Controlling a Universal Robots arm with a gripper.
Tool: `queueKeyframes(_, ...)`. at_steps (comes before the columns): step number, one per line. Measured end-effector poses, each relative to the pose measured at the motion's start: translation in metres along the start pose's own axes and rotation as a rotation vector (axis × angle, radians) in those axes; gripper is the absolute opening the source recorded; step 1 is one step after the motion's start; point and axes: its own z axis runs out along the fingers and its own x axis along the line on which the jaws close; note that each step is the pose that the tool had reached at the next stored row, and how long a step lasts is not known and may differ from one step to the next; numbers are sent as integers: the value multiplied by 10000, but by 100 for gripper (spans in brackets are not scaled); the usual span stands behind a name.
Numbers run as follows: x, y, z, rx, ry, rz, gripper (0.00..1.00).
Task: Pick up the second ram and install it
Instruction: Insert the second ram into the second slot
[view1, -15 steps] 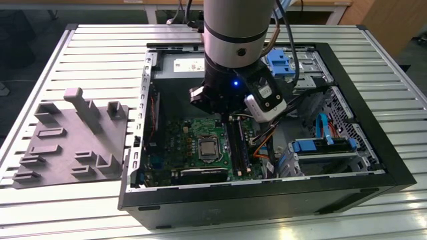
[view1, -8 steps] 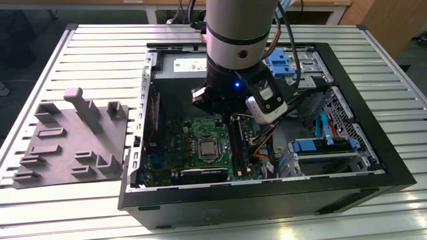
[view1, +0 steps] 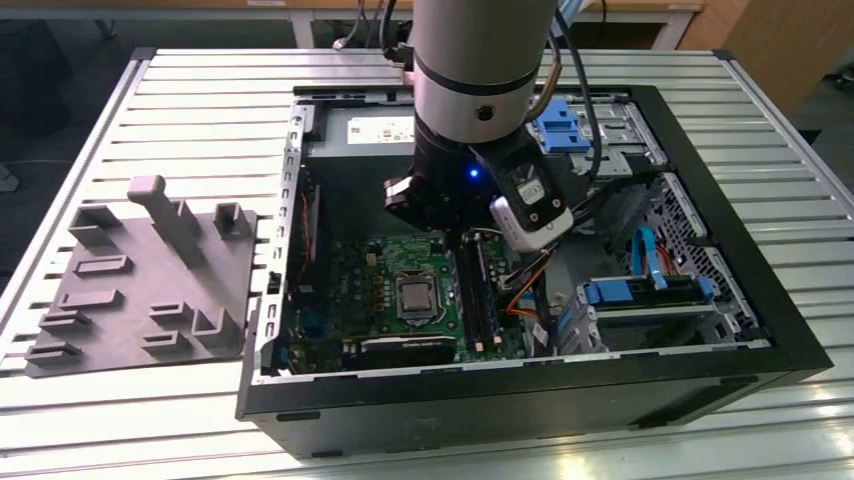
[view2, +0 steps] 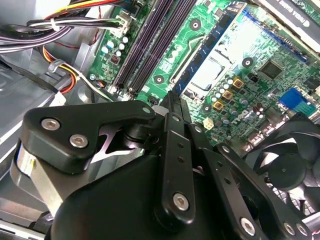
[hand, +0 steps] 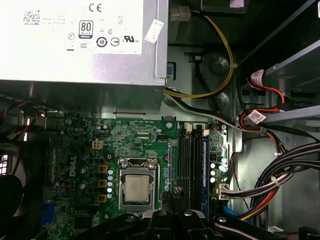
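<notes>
Gripper (view2: 175, 112) closed on the ram (view2: 173, 98), seen edge-on, held just above the far end of the slots (hand: 192, 155) on the motherboard (view1: 387, 270). Case (view1: 747, 360) lies open on a slatted table (view1: 187, 110) and holds motherboard, power supply (hand: 80, 50), fan (view2: 287, 160) and cables (hand: 280, 180). Grey tray (view1: 147, 290) lies beside the case, at the exterior view's left.

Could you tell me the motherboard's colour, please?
Motherboard: green; second wrist view shows it best.
</notes>
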Motion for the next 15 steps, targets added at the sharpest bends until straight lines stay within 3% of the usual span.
queueKeyframes(15,-30,-2,17,46,-5,43,11)
